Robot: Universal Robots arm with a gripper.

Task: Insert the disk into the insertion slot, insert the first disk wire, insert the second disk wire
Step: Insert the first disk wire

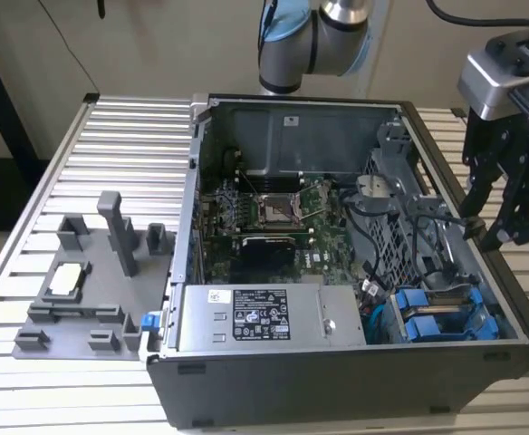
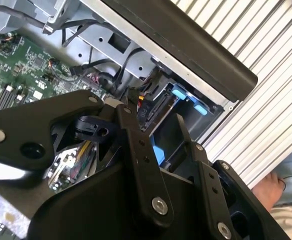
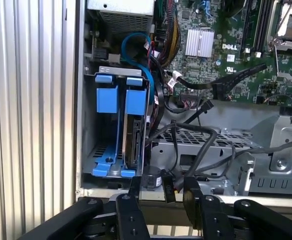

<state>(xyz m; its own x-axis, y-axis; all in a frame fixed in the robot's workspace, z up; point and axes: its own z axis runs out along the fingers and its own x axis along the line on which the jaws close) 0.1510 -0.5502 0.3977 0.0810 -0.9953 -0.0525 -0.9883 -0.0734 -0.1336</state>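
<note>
The hand (image 1: 489, 232) hung at the exterior view's right edge, above the computer case's (image 1: 337, 381) side wall, fingers spread and empty. Loose black cables (image 3: 196, 137) lay between it and the insertion slot (image 3: 90, 130), where the disk (image 3: 134, 145) sat beside the other blue carrier (image 3: 106, 97) — plainest in the first wrist view. The second wrist view caught a person's hand (image 2: 266, 192) by the ribbed counter (image 2: 266, 65).
</note>
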